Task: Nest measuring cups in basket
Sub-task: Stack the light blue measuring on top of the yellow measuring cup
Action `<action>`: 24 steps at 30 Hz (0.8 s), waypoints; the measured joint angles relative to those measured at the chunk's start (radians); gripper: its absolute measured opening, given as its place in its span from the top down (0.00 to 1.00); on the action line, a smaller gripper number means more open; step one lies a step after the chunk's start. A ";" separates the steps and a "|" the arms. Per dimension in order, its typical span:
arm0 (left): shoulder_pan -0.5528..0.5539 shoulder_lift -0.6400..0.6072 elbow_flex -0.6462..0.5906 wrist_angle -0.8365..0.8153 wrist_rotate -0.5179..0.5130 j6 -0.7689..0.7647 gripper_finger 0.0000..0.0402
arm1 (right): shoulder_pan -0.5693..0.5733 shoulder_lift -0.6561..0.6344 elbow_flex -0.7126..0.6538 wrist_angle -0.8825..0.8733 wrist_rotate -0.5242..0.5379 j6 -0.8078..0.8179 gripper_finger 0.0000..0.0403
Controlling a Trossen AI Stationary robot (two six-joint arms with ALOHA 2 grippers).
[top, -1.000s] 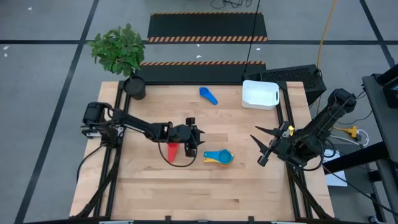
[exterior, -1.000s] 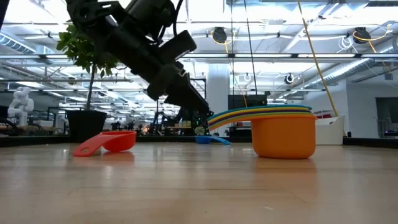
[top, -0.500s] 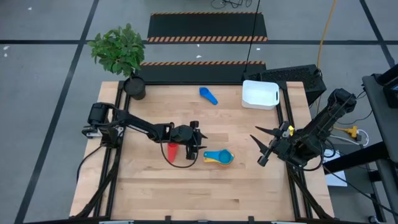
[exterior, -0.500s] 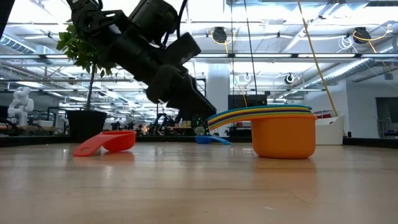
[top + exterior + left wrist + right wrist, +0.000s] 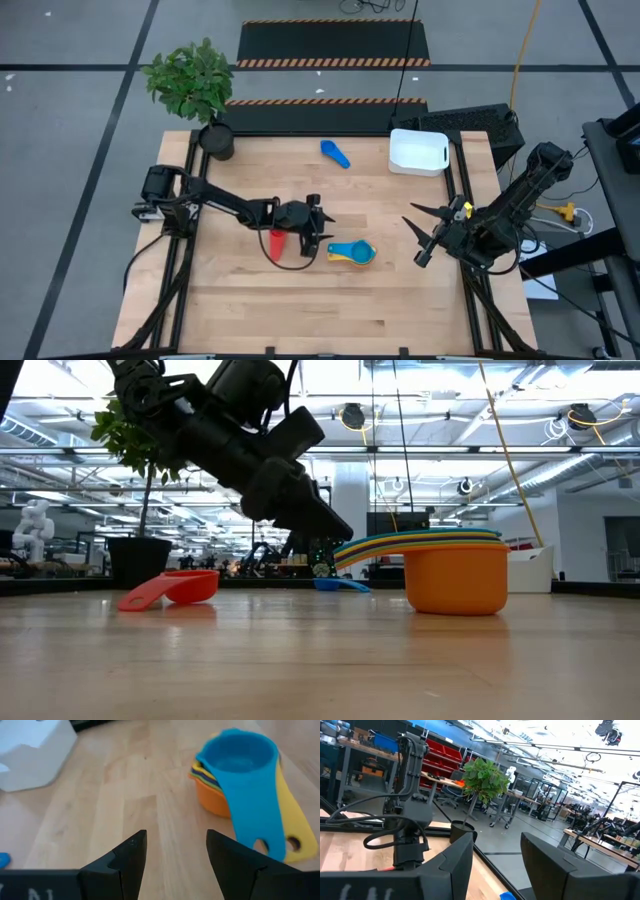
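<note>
Pale wood tabletop (image 5: 250,290). White basket (image 5: 418,152) at one o'clock. Red cup (image 5: 277,242) at centre; beside it a light blue cup (image 5: 342,250) tops a yellow-and-orange stack (image 5: 212,800). Blue cup (image 5: 335,153) at twelve.

Potted plant (image 5: 195,85) at the table's (image 5: 250,300) far left corner — leafy, upright

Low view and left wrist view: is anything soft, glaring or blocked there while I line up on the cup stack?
Low view: the nested stack of plastic measuring cups, orange at the bottom, and the red plastic cup read clearly; bright ceiling lights glare behind, and the dark left arm hides part of the room. Left wrist view: the open left gripper shows soft-edged fingers; the stack's light blue top cup is slightly soft, unshadowed.
</note>
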 joint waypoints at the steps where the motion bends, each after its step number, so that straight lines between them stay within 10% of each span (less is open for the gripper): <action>1: 0.001 0.000 0.000 0.007 -0.001 -0.001 0.48 | 0.000 0.000 0.000 0.000 0.000 0.000 0.60; 24: -0.013 0.090 0.000 0.064 0.104 -0.018 0.48 | 0.000 0.000 0.000 0.000 0.001 -0.006 0.60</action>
